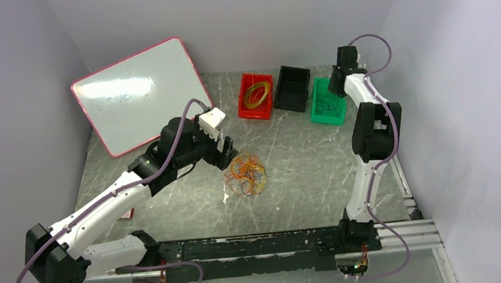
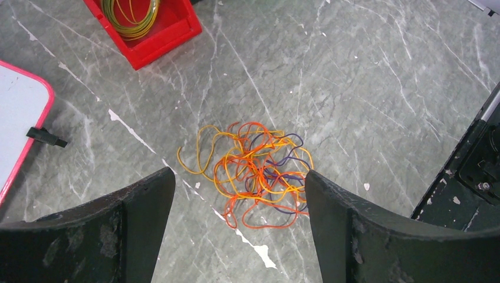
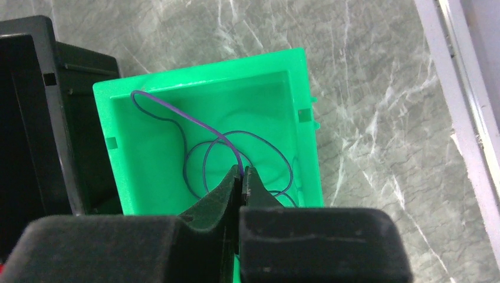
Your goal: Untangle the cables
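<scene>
The cables lie as a hand-sized tangle of yellow, orange-red and dark purple loops on the grey marble table. My left gripper hovers just left of and above the tangle, open wide, and in its wrist view the tangle lies between and beyond its fingertips. My right gripper hangs over the green bin at the back right. It is shut on a thin purple cable, which loops down into the green bin.
A red bin holding coiled yellow loops and a black bin stand left of the green one. A pink-framed whiteboard leans at the back left. A metal rail runs along the near right edge.
</scene>
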Available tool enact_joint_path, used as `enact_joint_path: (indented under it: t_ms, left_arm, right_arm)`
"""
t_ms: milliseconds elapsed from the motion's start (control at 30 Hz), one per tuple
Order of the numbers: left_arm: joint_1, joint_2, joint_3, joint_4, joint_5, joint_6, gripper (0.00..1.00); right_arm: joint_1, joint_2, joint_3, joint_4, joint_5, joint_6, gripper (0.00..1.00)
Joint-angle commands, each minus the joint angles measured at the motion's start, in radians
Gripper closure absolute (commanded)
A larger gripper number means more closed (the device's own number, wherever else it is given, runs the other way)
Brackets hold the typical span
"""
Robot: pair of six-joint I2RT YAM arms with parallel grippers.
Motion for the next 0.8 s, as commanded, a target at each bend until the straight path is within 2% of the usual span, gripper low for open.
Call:
enact_joint_path:
  t_ms: [0,267,767]
  left_arm:
    - [0.006,0.009,0.025,0.015,0.022,-0.011,0.15]
    - [0.005,0.01,0.025,0.011,0.025,-0.012,0.15]
    - [0.005,0.011,0.024,0.01,0.025,-0.015,0.15]
  right_arm:
    - [0.006,-0.054,-0.041,0.0,-0.02,0.025,1.0]
    - [0.02,-0.042,-0.111,-0.02,0.003,0.084,1.0]
    - [0.043,0.099,-0.023,-0.038,0.075,0.054,1.0]
